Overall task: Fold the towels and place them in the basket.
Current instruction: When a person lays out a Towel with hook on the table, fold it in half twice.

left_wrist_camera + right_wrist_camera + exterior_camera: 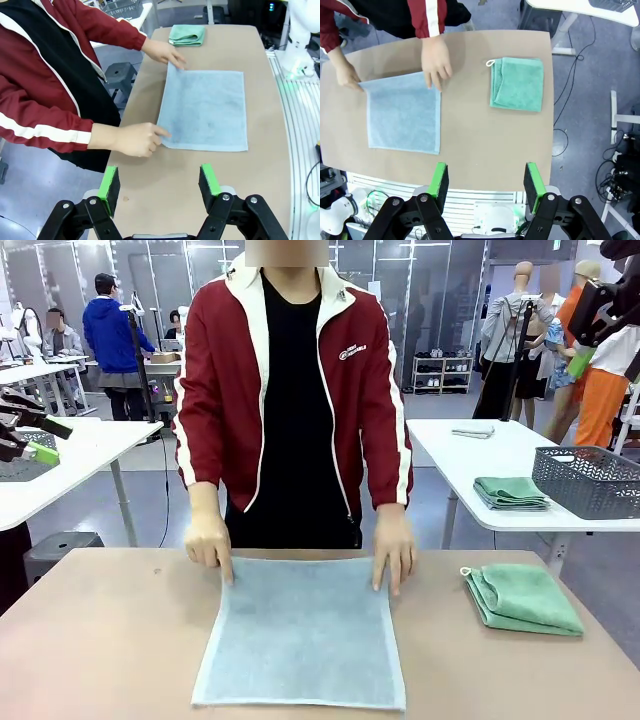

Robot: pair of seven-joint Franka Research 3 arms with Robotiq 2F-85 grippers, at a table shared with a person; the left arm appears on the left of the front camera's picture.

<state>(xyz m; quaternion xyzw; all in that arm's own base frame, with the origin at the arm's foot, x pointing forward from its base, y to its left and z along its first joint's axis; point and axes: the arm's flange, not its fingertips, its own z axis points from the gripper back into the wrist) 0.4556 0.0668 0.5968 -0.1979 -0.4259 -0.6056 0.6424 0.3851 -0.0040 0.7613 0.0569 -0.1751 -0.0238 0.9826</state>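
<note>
Blue towel spread flat, far corners pinned by person's hands, probably readied for folding. Green towel lies folded at right. Left gripper and right gripper: jaws spread, nothing held.

Black linkage left hand and right hand, green pads; person's red white-striped jacket.
</note>
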